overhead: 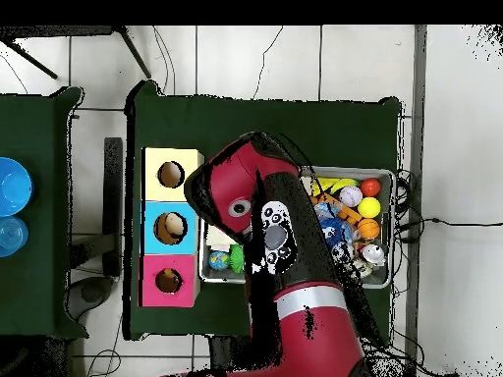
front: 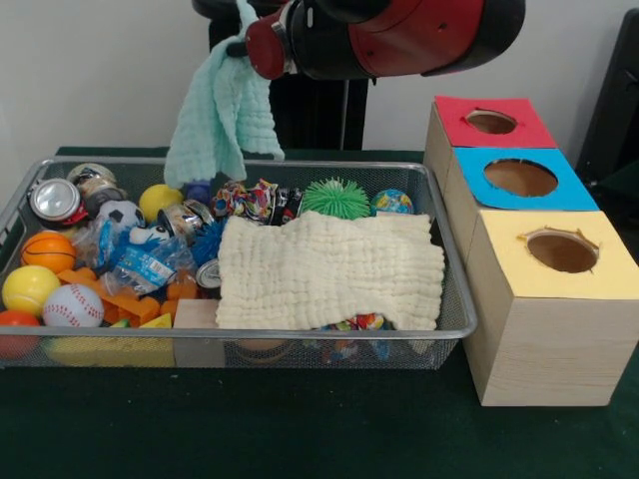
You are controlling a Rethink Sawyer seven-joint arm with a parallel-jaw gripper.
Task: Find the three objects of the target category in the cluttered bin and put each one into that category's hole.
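Note:
A mint green cloth [front: 222,115] hangs in the air above the back of the wire bin [front: 454,269]. Its top runs up to my gripper [front: 240,14] at the picture's top edge, beside the red and black arm [front: 399,35], and the gripper is shut on it. A cream cloth [front: 329,269] lies spread over the bin's right half and hides what is under it. Three hole boxes stand right of the bin: red [front: 491,122], blue [front: 519,178] and yellow [front: 562,251]. In the overhead view the arm [overhead: 270,236] covers the gripper and half the bin.
The bin's left half holds crushed cans [front: 55,200], a basketball [front: 48,249], a baseball [front: 72,305], yellow balls, a soccer ball [front: 120,213], a crumpled bottle [front: 145,261] and orange blocks. A green spiky ball [front: 335,198] and a patterned ball [front: 392,203] lie at the back.

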